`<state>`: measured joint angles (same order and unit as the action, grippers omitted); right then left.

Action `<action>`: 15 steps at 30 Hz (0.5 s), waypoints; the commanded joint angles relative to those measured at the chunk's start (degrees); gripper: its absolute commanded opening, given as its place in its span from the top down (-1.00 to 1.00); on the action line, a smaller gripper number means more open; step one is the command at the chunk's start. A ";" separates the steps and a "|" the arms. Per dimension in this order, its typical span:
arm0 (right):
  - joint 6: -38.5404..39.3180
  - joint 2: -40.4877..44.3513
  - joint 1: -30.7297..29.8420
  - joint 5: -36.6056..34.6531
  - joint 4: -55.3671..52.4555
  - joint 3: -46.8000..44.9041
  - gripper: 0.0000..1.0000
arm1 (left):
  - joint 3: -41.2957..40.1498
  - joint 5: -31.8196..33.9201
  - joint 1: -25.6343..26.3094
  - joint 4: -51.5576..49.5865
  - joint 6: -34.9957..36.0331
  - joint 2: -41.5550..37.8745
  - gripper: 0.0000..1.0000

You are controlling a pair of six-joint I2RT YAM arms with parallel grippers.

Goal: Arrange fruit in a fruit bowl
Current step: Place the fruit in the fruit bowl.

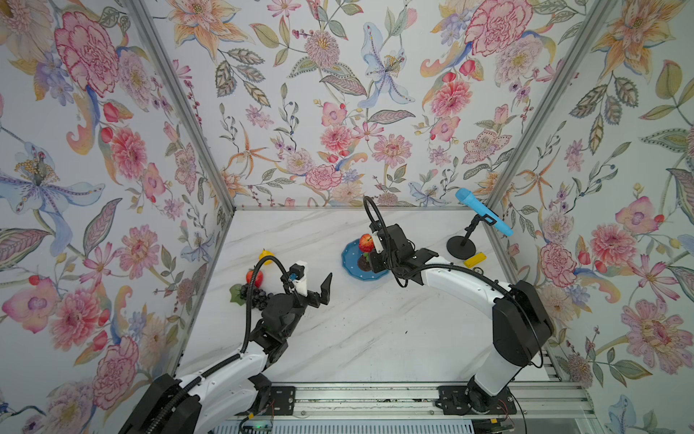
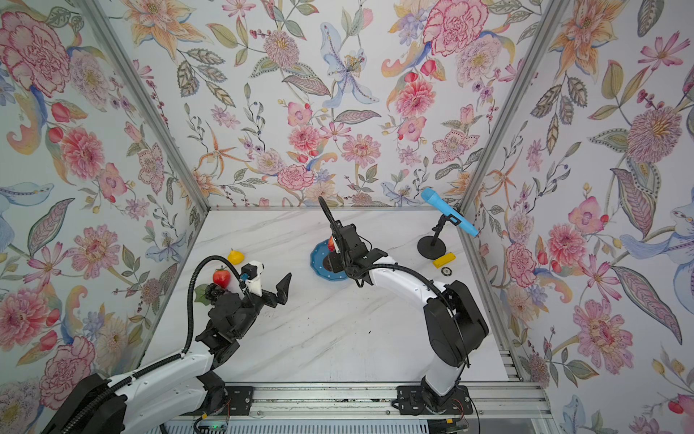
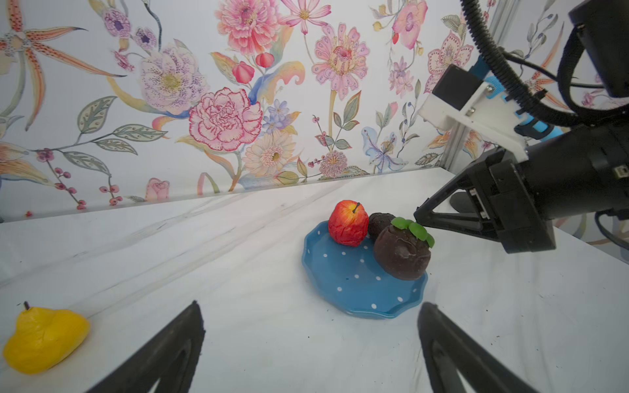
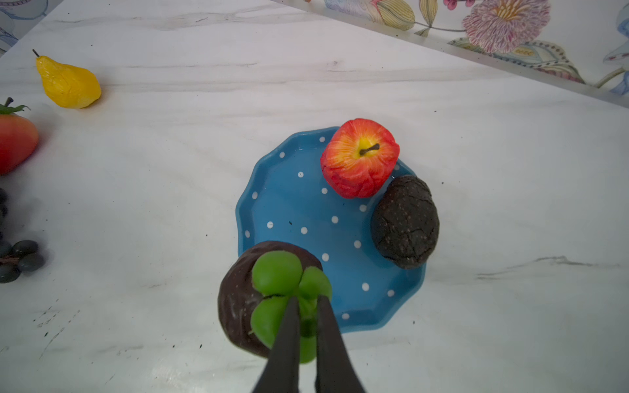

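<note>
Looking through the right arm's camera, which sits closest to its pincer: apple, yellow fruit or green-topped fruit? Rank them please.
1. Green-topped fruit: pinched by its leaves in the right pincer, at the dish's edge.
2. Apple: across the dish.
3. Yellow fruit: away on the table.

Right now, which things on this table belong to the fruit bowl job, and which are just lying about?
Job: blue dotted bowl, apple, avocado, green-topped fruit pinched by the right claw, yellow fruit, strawberry, grapes.
Lying about: blue microphone, black stand, yellow block.
</note>
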<state>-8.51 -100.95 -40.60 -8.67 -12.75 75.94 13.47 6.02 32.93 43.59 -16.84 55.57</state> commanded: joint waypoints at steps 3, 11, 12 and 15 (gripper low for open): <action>7.24 -8.74 -2.14 -7.11 -5.04 10.47 0.94 | -2.65 5.29 -1.15 -1.29 -1.70 -2.64 -0.98; 12.12 -19.26 -3.65 -12.62 -8.93 22.33 0.96 | -6.20 5.60 -1.46 -0.22 -1.53 -3.89 -0.98; 12.57 -20.20 -3.69 -13.01 -9.18 23.30 0.96 | -6.42 5.65 -1.46 -0.01 -1.40 -3.94 -0.98; 13.97 -22.92 -4.11 -14.65 -10.27 26.45 0.96 | -6.95 5.56 -1.51 0.34 -1.14 -3.72 -0.98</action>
<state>2.24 -121.86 -44.18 -19.90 -20.21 99.07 7.46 10.61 32.12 42.68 -17.89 52.38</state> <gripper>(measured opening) 0.090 0.989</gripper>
